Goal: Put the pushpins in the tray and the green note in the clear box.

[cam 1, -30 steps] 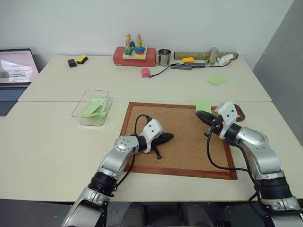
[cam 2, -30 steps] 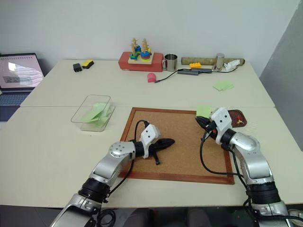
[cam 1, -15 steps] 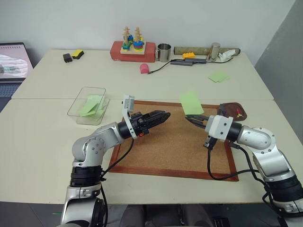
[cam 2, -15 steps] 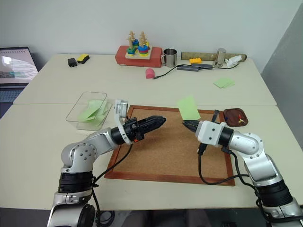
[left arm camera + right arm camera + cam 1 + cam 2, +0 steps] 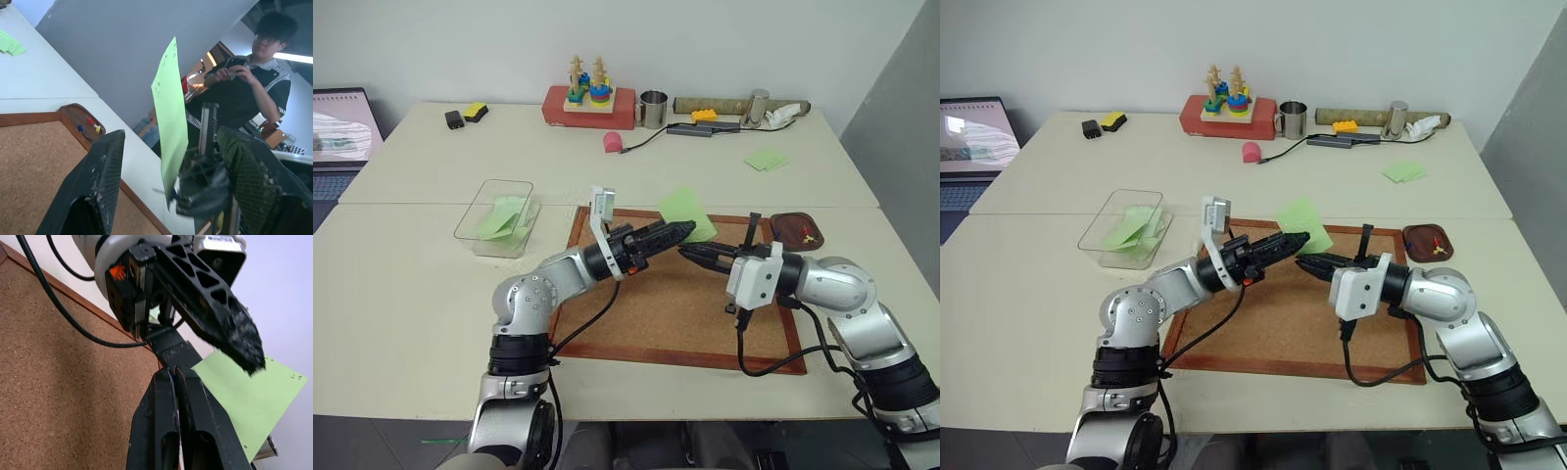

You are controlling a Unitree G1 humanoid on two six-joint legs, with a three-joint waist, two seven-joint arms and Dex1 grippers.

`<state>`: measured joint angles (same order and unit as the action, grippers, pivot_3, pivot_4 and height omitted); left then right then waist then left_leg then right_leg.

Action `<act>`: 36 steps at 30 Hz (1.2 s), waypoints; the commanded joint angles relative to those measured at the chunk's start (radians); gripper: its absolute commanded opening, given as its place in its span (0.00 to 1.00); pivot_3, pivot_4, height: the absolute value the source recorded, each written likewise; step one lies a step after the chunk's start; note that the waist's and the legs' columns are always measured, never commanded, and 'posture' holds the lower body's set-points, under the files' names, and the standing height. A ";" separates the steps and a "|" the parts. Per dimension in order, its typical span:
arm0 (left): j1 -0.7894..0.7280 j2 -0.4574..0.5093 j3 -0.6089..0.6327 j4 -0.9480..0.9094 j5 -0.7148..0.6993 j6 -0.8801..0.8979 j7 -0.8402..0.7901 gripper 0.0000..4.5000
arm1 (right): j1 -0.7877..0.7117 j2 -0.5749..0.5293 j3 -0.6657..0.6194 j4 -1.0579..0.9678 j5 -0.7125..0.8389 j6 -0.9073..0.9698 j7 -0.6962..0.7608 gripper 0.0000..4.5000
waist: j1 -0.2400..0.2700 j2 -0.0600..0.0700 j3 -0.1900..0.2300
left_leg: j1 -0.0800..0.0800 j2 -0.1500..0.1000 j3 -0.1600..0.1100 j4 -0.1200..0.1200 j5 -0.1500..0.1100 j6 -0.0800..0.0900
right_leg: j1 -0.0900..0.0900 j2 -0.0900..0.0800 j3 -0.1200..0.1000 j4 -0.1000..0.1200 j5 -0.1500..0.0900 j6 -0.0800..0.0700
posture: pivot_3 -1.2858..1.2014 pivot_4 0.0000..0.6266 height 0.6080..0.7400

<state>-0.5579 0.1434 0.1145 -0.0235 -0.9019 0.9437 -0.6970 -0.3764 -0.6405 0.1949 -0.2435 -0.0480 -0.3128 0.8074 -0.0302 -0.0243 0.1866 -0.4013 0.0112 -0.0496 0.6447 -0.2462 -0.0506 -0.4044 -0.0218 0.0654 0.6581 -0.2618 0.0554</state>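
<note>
- Left eye view: right gripper pinched shut on the lower edge of the green note, held up in the air above the corkboard. Note standing on edge, long axis rising from the fingertips up and toward the far side of the table. Left gripper reaching in from the left, jaws spread, black tips straddling the note; contact with the paper cannot be told. Tray just beyond the board's far right corner, with tiny red and yellow pushpins inside. Clear box well to the left of the board, loose green sheets lying in it.
- Right eye view: same arrangement. Two grippers meeting tip to tip over the middle of the corkboard, note fanning upward between them. Another green paper lying flat on the far table, well apart. Laptop at the far left edge.
- Left wrist view: own two fingers wide apart, the note seen edge-on in the gap, upright and slightly tilted, its bottom edge clamped in the other gripper's closed tips. Tray beyond, on the table past the board's frame, with red, yellow and blue pin heads. Person standing in the background.
- Right wrist view: own fingers pressed together on the note's near corner. Sheet spreading away past them, one left finger crossing in front of it.
</note>
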 commanded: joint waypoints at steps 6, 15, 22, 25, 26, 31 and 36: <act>-0.019 -0.001 0.010 0.019 -0.005 -0.040 0.001 0.36 | -0.010 0.020 -0.001 -0.047 0.004 -0.011 -0.009 0.00 | 0.000 0.000 0.000 | 0.000 0.000 0.000 0.000 0.000 0.000 | 0.000 0.000 0.000 0.001 0.000 0.000 | 0.52 0.24 1.00; -0.003 -0.007 0.006 0.033 0.003 -0.062 0.000 0.02 | -0.018 0.028 -0.008 -0.030 -0.002 -0.041 -0.019 0.00 | 0.000 0.000 0.000 | 0.000 0.000 0.000 0.000 0.000 0.000 | 0.000 0.000 0.000 0.001 0.000 0.000 | 0.52 0.24 1.00; -0.014 -0.043 0.018 0.089 0.063 -0.159 0.044 0.01 | -0.019 0.032 -0.027 -0.050 0.018 -0.069 -0.036 0.00 | 0.001 0.000 0.000 | 0.000 0.000 0.000 0.001 0.000 0.000 | 0.000 0.000 0.000 0.002 0.000 0.000 | 0.52 0.24 1.00; -0.014 -0.050 -0.006 0.110 0.110 -0.210 0.042 0.01 | -0.016 0.030 -0.041 -0.065 0.037 -0.068 -0.043 0.00 | 0.001 0.000 0.000 | 0.000 0.000 0.000 0.001 0.000 0.000 | 0.000 0.000 0.000 0.002 0.000 0.000 | 0.52 0.24 1.00; -0.014 -0.055 -0.012 0.116 0.122 -0.224 0.045 0.01 | -0.014 0.029 -0.048 -0.072 0.044 -0.065 -0.045 0.00 | 0.001 0.000 0.000 | 0.000 0.000 0.000 0.001 0.000 0.000 | 0.000 0.000 0.000 0.002 0.000 0.000 | 0.52 0.24 1.00; -0.013 -0.076 -0.023 0.140 0.168 -0.282 0.058 0.01 | 0.012 0.028 -0.118 -0.088 0.060 0.038 -0.093 0.00 | 0.001 0.000 0.000 | 0.000 0.000 0.000 0.001 0.000 0.000 | 0.000 0.000 0.000 0.003 0.000 0.000 | 0.52 0.24 1.00; 0.005 -0.066 -0.036 0.067 0.185 -0.296 0.062 0.01 | 0.031 0.021 -0.249 0.046 -0.001 0.246 -0.232 0.00 | 0.003 0.000 0.000 | 0.001 -0.001 0.000 0.001 0.000 0.000 | 0.000 0.000 0.000 0.004 0.000 0.000 | 0.52 0.24 1.00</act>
<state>-0.5553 0.0727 0.0821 0.1198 -0.7169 0.6635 -0.6389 -0.3520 -0.6129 0.0226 -0.2589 -0.0221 -0.1505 0.6515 -0.0274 -0.0245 0.1865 -0.4006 0.0104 -0.0495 0.6464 -0.2459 -0.0508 -0.4042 -0.0221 0.0658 0.6623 -0.2615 0.0550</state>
